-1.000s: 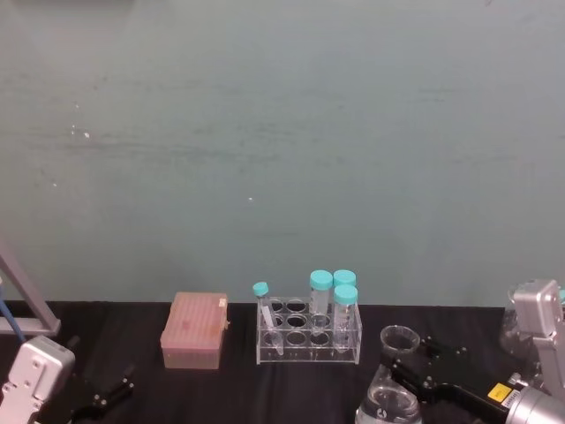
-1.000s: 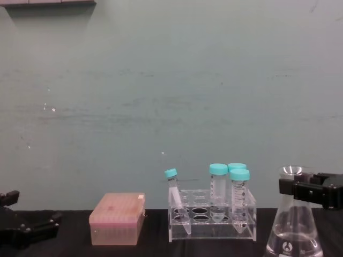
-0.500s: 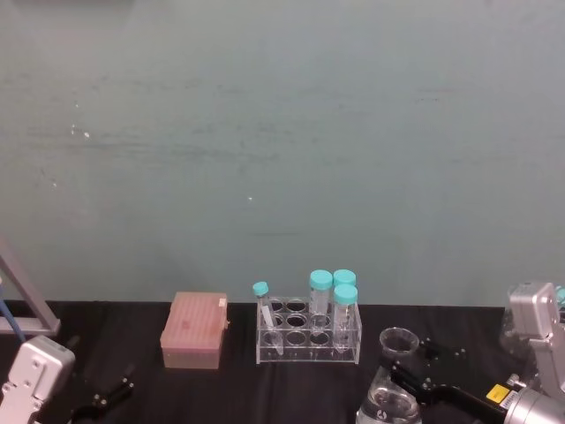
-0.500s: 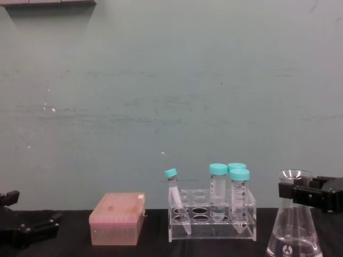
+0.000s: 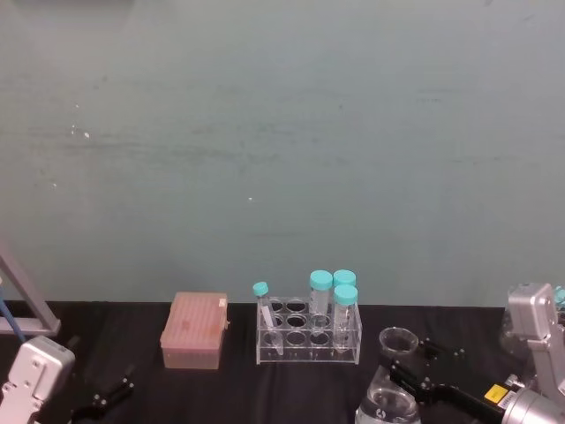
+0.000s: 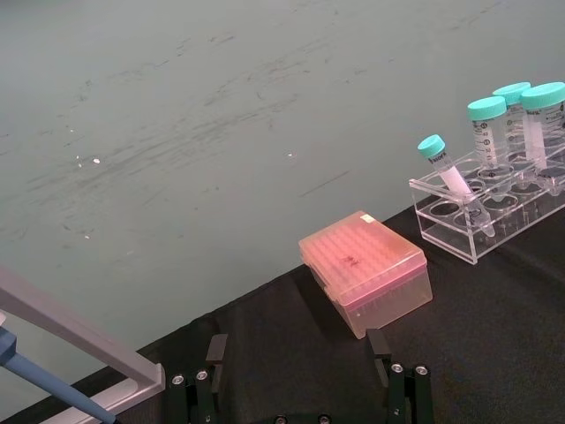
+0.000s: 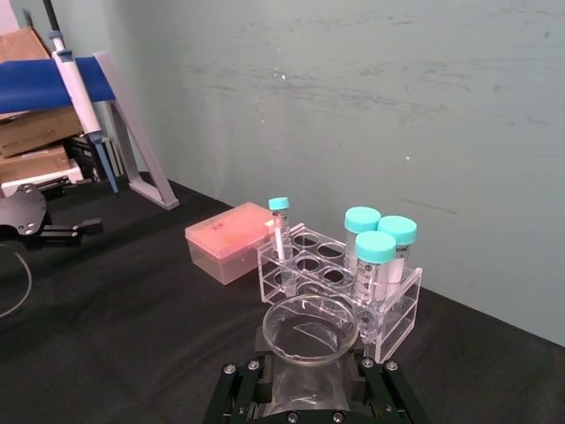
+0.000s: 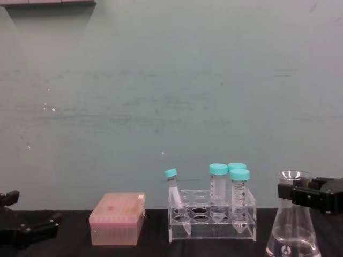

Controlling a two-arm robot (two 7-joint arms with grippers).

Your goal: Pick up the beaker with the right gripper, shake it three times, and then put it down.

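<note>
The beaker, a clear glass conical flask with a small white round logo low on its body, is seen upright at the right end of the black counter, just right of the tube rack. Its narrow neck is pinched just under the flared rim by the black fingers of the right gripper, which comes in from the right edge of the chest view. In the right wrist view the open mouth of the beaker is framed between the two fingers, pressed against the glass on either side. In the head view the beaker is shown at the lower right with the right gripper closed on its neck. Whether the base is touching the counter cannot be told.

The clear rack is filled with three upright teal-capped tubes, and a thinner tube is leaned at an angle at its left end. A pink lidded box is placed well to the left of the rack.

The left gripper is held low over the counter at the far left, near nothing, its fingers spread apart.
</note>
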